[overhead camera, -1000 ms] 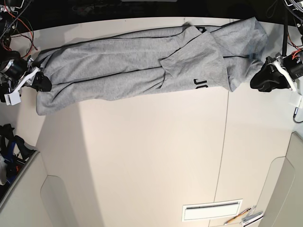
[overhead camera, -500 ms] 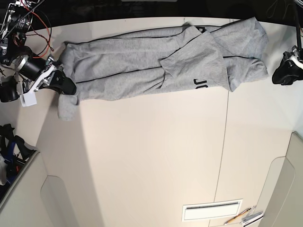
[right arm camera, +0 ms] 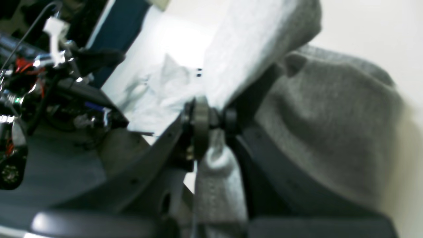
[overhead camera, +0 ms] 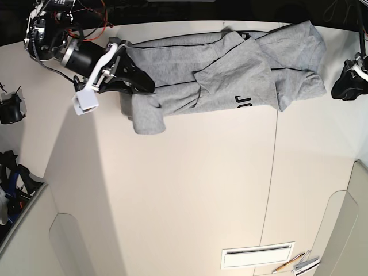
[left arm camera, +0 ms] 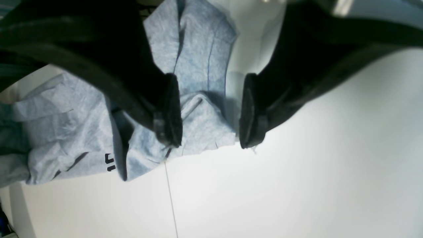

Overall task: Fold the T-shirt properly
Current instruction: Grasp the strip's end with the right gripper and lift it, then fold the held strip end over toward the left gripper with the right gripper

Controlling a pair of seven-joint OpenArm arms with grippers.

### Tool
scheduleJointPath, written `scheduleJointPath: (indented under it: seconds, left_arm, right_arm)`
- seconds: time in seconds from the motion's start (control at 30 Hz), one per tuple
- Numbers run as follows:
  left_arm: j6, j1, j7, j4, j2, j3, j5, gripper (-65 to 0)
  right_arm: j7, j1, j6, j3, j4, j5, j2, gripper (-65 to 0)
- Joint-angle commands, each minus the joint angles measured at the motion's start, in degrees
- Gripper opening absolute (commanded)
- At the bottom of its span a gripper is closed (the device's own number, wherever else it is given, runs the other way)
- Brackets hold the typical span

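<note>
The grey T-shirt (overhead camera: 230, 75) lies stretched along the far side of the table, with black lettering near its right part. In the base view my right gripper (overhead camera: 142, 86) is at the shirt's left end, shut on a fold of cloth lifted over the body. The right wrist view shows the right gripper (right arm camera: 214, 124) pinching grey T-shirt (right arm camera: 330, 132) fabric between its fingers. My left gripper (overhead camera: 340, 89) hangs off the shirt's right edge, open and empty. In the left wrist view the left gripper (left arm camera: 210, 144) is spread above the T-shirt (left arm camera: 201, 66) sleeve edge.
The white table (overhead camera: 190, 190) has a seam line running front to back on the right. A white slotted plate (overhead camera: 257, 256) and pencils (overhead camera: 290, 263) lie at the front right. Red and black cables (overhead camera: 57, 11) bunch at the back left.
My right gripper has carried the shirt's left end up and to the right, shortening the spread cloth. The left gripper has drawn back to the right, off the sleeve.
</note>
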Motion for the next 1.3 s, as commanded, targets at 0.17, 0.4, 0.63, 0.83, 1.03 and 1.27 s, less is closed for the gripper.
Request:
scheduleJointPath:
  seconds: [0.17, 0.4, 0.63, 0.83, 1.03, 1.27]
  left_arm:
    - [-0.3, -0.1, -0.6, 0.8, -1.1, -0.4, -2.1, -33.2]
    - [-0.3, -0.1, 0.3, 0.8, -1.2, -0.4, -4.0, -33.2]
    - [-0.3, -0.1, 2.6, 0.8, -1.1, -0.4, -7.9, -33.2]
    - [-0.3, -0.1, 2.7, 0.8, -1.1, -0.4, -8.6, -33.2]
    - [-0.3, -0.1, 2.7, 0.8, -1.1, -0.4, -8.6, -33.2]
    - [-0.3, -0.1, 2.7, 0.8, -1.1, -0.4, -8.6, -33.2]
  right_arm:
    - [5.0, 0.7, -0.5, -9.0, 1.0, -4.6, -1.6, -65.0]
    - [11.5, 0.6, -1.3, -18.2, 0.9, -13.9, -1.7, -65.0]
    - [19.0, 1.0, -1.5, -24.2, -0.4, -22.4, -1.8, -65.0]
    - [19.3, 3.8, -2.4, -26.0, -8.5, -24.3, -3.0, -62.3]
    - [19.3, 5.5, -2.3, -28.6, -14.7, -23.9, -5.8, -52.4]
    - [19.6, 6.4, -2.1, -34.1, -14.9, -25.7, -7.2, -39.8]
